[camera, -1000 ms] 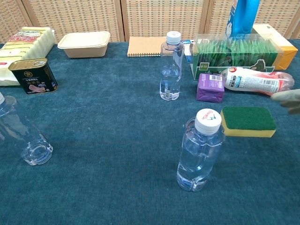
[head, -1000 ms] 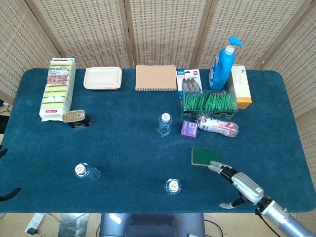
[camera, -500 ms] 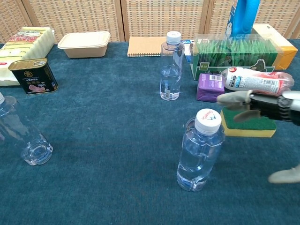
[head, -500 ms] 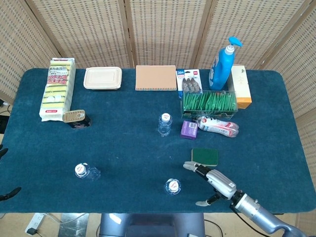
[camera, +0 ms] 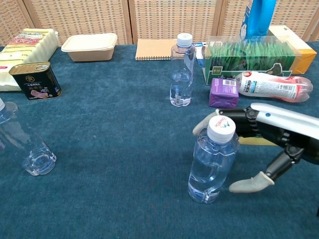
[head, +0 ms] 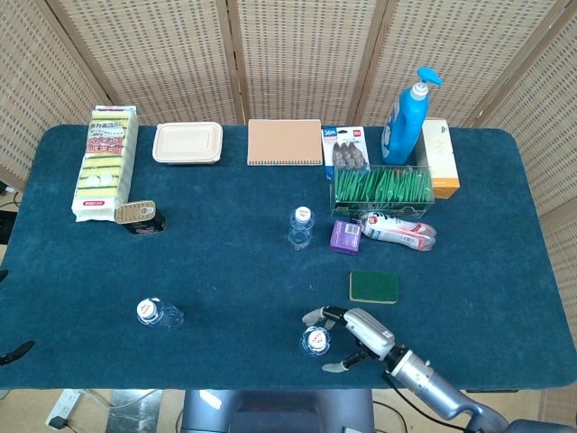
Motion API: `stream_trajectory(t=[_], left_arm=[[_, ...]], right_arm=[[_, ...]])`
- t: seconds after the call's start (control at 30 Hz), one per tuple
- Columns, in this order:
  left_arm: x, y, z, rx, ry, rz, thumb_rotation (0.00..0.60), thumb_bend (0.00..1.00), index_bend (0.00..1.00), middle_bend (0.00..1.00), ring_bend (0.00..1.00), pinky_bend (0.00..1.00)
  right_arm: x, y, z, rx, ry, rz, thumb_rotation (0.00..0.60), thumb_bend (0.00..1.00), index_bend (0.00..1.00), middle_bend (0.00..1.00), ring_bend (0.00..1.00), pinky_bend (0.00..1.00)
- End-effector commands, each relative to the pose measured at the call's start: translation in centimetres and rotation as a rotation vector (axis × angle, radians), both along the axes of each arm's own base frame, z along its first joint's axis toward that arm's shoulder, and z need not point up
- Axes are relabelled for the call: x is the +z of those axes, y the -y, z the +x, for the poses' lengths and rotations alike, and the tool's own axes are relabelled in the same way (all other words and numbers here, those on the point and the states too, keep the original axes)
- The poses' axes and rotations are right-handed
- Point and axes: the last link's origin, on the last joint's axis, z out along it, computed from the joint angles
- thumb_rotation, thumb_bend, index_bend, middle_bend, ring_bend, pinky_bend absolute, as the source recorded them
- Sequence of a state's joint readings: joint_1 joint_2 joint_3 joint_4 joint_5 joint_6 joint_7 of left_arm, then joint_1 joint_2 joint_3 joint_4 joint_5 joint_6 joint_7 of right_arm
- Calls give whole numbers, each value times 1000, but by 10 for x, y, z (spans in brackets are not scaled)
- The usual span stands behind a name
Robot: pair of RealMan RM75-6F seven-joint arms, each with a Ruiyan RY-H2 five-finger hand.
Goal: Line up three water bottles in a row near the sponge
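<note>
Three clear water bottles with white caps stand upright and far apart. One is at mid-table [head: 300,225] [camera: 181,69], one at the front left [head: 153,313] [camera: 25,144], one at the front centre [head: 315,341] [camera: 213,159]. The green and yellow sponge [head: 374,286] [camera: 255,142] lies right of centre, mostly hidden by my arm in the chest view. My right hand [head: 356,331] [camera: 269,134] is spread around the front-centre bottle, fingers behind its cap and thumb beside its base, not closed on it. Of my left hand [head: 16,353], only dark fingertips show at the left edge, spread apart.
A purple box [head: 344,236], a lying pink-labelled bottle [head: 398,229] and a box of green packets [head: 383,188] sit behind the sponge. A tin can [head: 137,215], sponge pack [head: 105,162], food container [head: 187,142], notebook [head: 285,142] and blue detergent bottle [head: 404,117] lie further off.
My right hand has swept left from beside the sponge to the front-centre bottle, and its fingers now bracket it. The bottles and the sponge have not moved.
</note>
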State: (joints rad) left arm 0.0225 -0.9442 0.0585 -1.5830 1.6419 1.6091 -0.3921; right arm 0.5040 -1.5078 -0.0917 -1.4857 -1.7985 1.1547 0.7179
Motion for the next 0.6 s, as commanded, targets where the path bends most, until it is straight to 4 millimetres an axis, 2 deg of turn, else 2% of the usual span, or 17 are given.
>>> stream_trajectory(t=[0.03,0.2,0.37,0.6], left_arm=[[2,1,-1,2,6,6,600,105,0,0,0,45],[4,1,-2,4,13,8,600,106,0,0,0,45],[4,2,-2,-2,19,3,600,106,0,0,0,45],[3,2,-1,-4,23,-5,600,106,0,0,0,45]], right_arm=[[-3,-2,3,-3,9,1,600,125,406,489,433,514],[-3,-5,4,-10,36,-3,600,208,513,604,533,646],[-1,-4,3,-21,44,-45,600,270,534,619,544,665],[16,11,23,9,43,-156,600,282,544,622,544,665]])
